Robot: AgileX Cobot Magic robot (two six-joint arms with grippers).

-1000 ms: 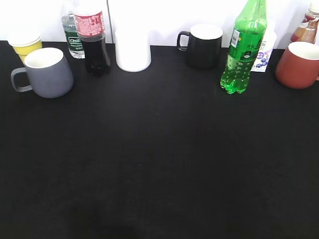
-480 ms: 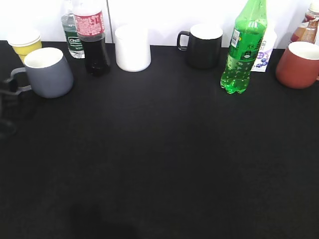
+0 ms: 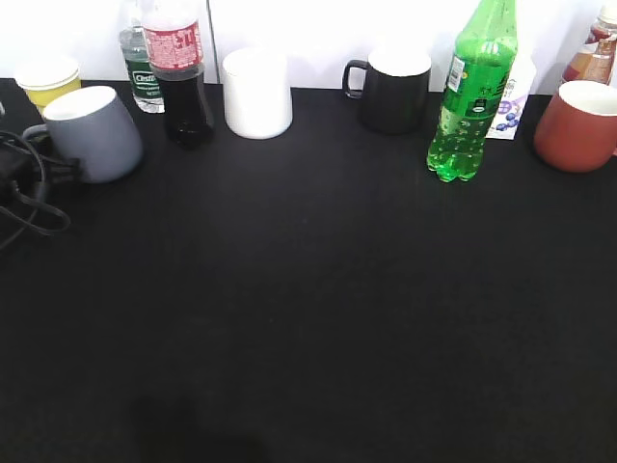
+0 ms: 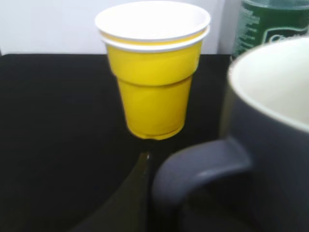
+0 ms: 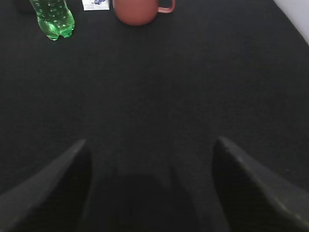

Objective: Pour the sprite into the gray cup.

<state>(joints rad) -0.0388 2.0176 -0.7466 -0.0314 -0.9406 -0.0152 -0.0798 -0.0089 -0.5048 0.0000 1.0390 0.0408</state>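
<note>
The gray cup (image 3: 96, 135) stands at the far left of the black table, tipped a little to the left. My left gripper (image 3: 21, 174) is at its loop handle. In the left wrist view one dark finger (image 4: 147, 162) presses against the left of the handle of the gray cup (image 4: 270, 145); the other finger is hidden. The sprite (image 3: 472, 96) stands upright at the back right, and its base shows in the right wrist view (image 5: 52, 19). My right gripper (image 5: 152, 164) is open and empty over bare table, well short of the sprite. It is not in the exterior view.
A yellow paper cup (image 3: 48, 79) stands just behind the gray cup. Along the back stand a small green-labelled bottle (image 3: 143, 72), a cola bottle (image 3: 183, 77), a white cup (image 3: 256, 94), a black mug (image 3: 395, 89), a small carton (image 3: 511, 96) and a reddish-brown mug (image 3: 578, 125).
My left gripper has come in from the left edge to the gray cup's handle. The cup has tipped and shifted slightly back and right. Nothing else has moved.
</note>
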